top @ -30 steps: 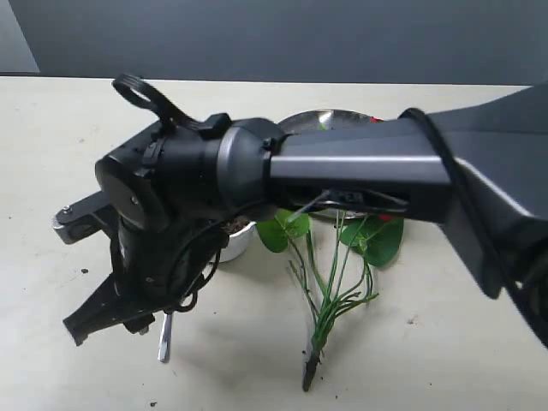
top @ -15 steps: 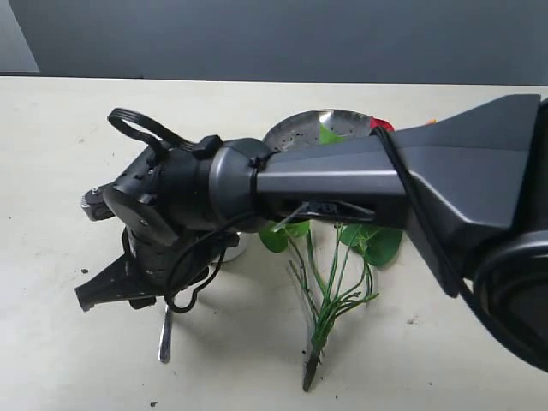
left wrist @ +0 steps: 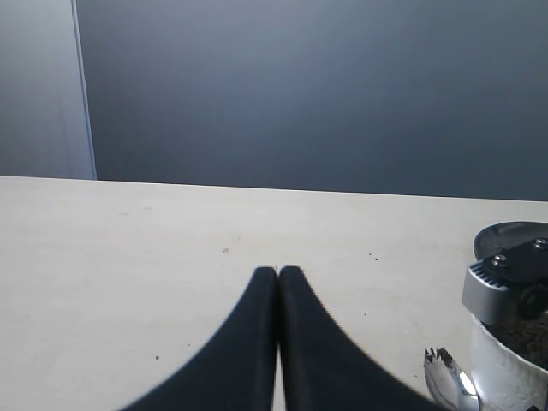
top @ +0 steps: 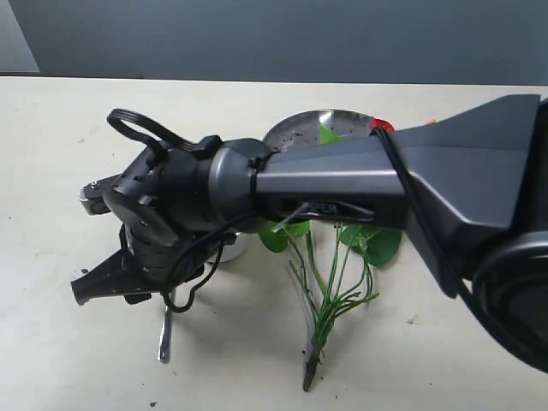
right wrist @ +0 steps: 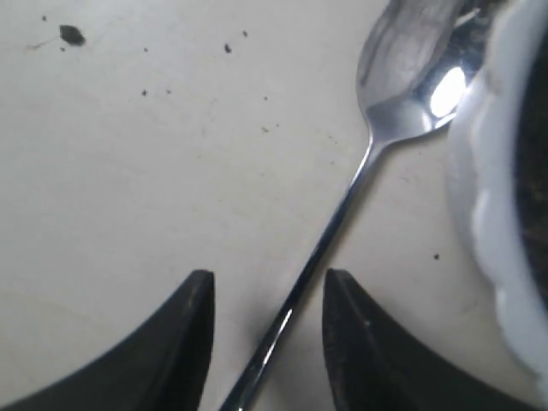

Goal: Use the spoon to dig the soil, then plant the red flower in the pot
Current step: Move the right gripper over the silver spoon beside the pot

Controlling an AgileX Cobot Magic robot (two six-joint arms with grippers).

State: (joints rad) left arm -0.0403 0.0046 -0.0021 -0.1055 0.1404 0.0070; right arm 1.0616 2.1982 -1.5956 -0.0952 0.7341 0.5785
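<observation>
The spoon [right wrist: 342, 214] lies flat on the table, its bowl beside the white scalloped pot [right wrist: 488, 214]. My right gripper [right wrist: 267, 278] is open, one finger on each side of the thin handle and neither touching it. In the exterior view the right arm [top: 197, 197] reaches across and hides most of the pot [top: 235, 248]; the spoon handle [top: 164, 338] sticks out below it. Dark soil [left wrist: 527, 330] fills the pot [left wrist: 501, 377]. The red flower [top: 330, 291] lies on the table, its stems toward the front edge. My left gripper [left wrist: 278, 274] is shut and holds nothing.
A round steel plate [top: 300, 133] sits behind the pot, with a red bloom [top: 381, 127] at its edge. Dirt specks [right wrist: 71, 35] dot the table near the spoon. The right arm's grey wrist knob [left wrist: 497, 278] hangs over the pot. A dark wall stands behind the table.
The right arm's wrist has swung and turned over the spoon, uncovering more of the steel plate. Over the last half second it has barely shifted. Spoon and flower have stayed put.
</observation>
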